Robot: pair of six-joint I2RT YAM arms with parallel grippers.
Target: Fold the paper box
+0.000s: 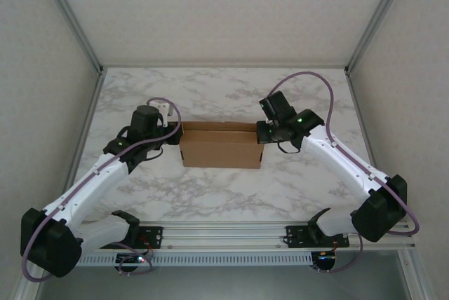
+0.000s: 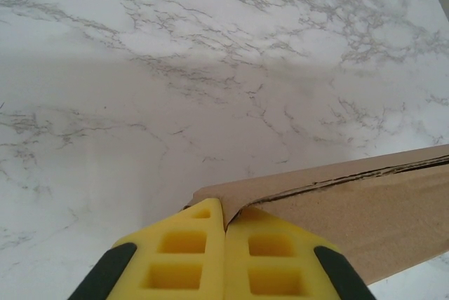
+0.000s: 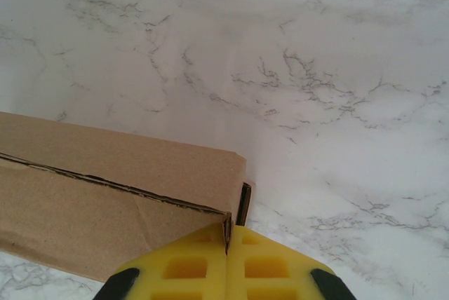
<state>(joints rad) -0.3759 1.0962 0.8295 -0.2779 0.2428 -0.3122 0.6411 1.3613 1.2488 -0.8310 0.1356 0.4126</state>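
2 closed end effectors (image 2: 224, 220) (image 3: 227, 234) on box (image 1: 220, 150)

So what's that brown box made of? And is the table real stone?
The box looks like plain cardboard: dull brown, with rough layered edges at the folds. The table looks like marble, white with grey veins, but it could be a printed surface; the pictures can't settle that.
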